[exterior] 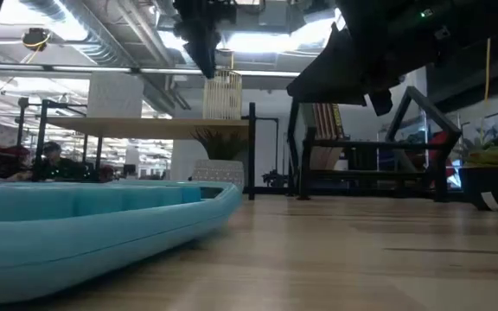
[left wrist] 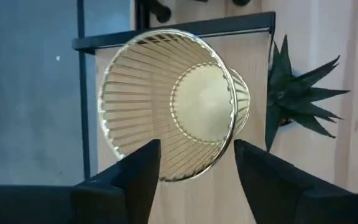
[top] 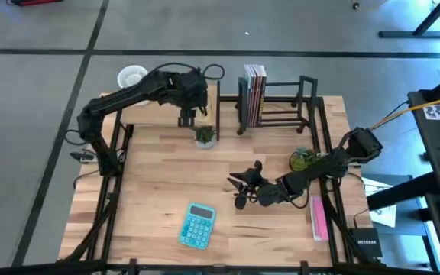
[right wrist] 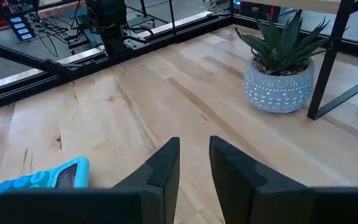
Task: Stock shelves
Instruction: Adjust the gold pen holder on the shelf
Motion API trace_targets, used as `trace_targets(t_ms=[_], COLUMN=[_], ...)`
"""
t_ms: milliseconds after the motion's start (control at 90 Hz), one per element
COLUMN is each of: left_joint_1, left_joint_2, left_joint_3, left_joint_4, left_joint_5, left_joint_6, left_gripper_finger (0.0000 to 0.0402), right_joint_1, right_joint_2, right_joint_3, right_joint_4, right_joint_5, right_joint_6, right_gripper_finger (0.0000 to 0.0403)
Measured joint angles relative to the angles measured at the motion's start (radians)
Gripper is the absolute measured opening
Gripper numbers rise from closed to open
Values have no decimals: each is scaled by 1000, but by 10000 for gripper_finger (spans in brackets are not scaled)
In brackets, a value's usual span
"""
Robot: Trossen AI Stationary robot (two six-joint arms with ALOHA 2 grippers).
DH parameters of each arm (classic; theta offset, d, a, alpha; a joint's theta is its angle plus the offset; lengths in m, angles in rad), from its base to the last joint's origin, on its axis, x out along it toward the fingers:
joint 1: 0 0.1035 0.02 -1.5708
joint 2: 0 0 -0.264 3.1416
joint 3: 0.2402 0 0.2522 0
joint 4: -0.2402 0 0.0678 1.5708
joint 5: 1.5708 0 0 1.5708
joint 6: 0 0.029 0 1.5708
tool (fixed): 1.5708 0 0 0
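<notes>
A gold wire basket (left wrist: 173, 102) stands upright on the light-wood shelf board (exterior: 145, 126) at the table's far left. My left gripper (left wrist: 197, 162) hangs open just above it, pointing down, one finger over each side of the basket's rim. The black bar rack (top: 281, 107) stands at the far right and holds upright books (top: 254, 92). My right gripper (right wrist: 194, 155) hovers low over the middle of the table, its fingers a little apart with nothing between them. It points toward the table's left side, past a spiky plant in a pale pot (right wrist: 278, 81). My left gripper comes at the basket's rim (left wrist: 123, 155) from above. Its own fingers cover the rim there, so I cannot tell whether they touch it. The basket's bottom rests on the shelf board.
A teal calculator (top: 197, 227) lies near the front edge. A pink flat thing (top: 319, 218) lies at the front right. A second plant in a dark pot (top: 304, 159) sits under the right arm. A white round thing (top: 132, 76) lies at the far left.
</notes>
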Motion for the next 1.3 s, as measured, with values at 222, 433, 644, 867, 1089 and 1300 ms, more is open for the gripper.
trace_targets(t_ms=[222, 433, 644, 867, 1089, 1300], left_joint_1=[-7, -7, 0, 56, 124, 143], left_joint_2=[21, 21, 22, 22, 22, 22], left_joint_3=[0, 0, 0, 0, 0, 0], left_joint_4=[6, 47, 148, 184, 184, 187], left_joint_5=[4, 6, -4, -2, 96, 114], left_joint_6=[9, 35, 82, 91, 59, 27], left_gripper_finger=[108, 17, 2, 0, 0, 0], right_joint_1=[0, 0, 0, 1, 1, 1], right_joint_2=[0, 0, 0, 0, 0, 0], right_joint_3=[0, 0, 0, 0, 0, 0], right_joint_4=[-1, 0, -1, 0, 0, 0], right_joint_5=[0, 1, 0, 1, 1, 1], right_joint_6=[0, 0, 0, 1, 24, 28], right_gripper_finger=[72, 72, 72, 72, 72, 72])
